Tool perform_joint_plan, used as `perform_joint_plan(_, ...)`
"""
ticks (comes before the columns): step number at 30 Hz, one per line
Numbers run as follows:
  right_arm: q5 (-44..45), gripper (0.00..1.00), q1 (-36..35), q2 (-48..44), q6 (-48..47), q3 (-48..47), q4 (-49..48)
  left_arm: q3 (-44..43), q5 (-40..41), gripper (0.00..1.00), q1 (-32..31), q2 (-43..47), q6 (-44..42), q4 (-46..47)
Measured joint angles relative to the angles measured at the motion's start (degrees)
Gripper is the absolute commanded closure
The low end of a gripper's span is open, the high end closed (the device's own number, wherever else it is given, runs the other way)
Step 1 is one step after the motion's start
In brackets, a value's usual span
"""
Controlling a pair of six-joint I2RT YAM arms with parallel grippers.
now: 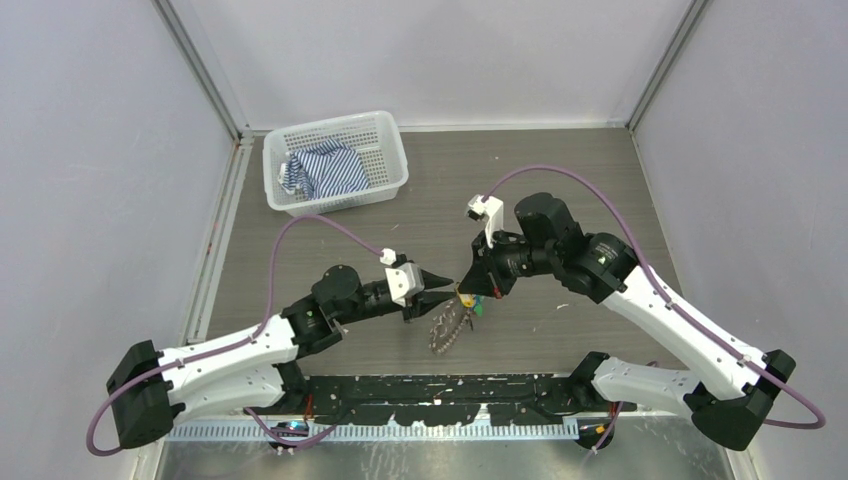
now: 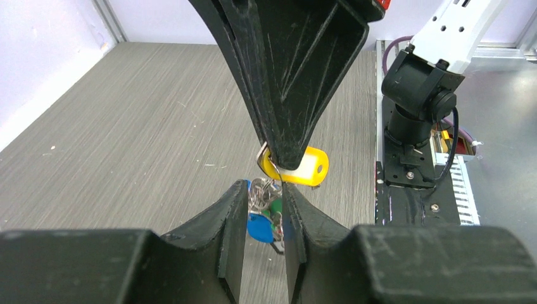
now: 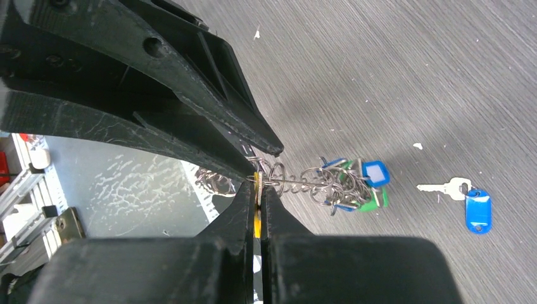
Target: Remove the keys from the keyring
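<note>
My right gripper (image 3: 258, 183) is shut on a yellow key tag (image 2: 310, 168) that hangs on the keyring (image 3: 297, 183), a thin wire seen edge-on. The keys (image 3: 348, 183), with blue and green tags, bunch along the ring and hang well above the table (image 1: 447, 328). My left gripper (image 2: 265, 190) faces the right one tip to tip. Its jaws stand a little apart around the ring's small rings, with the wire against one finger (image 2: 292, 206). In the top view both grippers, left (image 1: 443, 287) and right (image 1: 470, 290), meet above the table's middle.
One loose key with a blue tag (image 3: 468, 202) lies on the table past the bunch. A white mesh basket (image 1: 330, 122) with a striped cloth (image 1: 325, 170) stands at the back left. The black base rail (image 1: 440, 390) runs along the near edge.
</note>
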State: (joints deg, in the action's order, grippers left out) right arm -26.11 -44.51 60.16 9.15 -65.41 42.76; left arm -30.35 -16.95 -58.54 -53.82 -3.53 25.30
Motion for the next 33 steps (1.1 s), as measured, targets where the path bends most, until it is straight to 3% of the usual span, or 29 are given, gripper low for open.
perform_joint_plan(12,-0.9,0.99,0.0,0.3,0.0,-2.6,2.7,1.6,2.6,0.73,0.0,-1.1,0.1,1.9)
perform_joint_plan(33,-1.2,0.99,0.0,0.6,-0.3,-3.5,4.7,3.4,-1.2,0.70,0.0,-2.3,2.8,8.6)
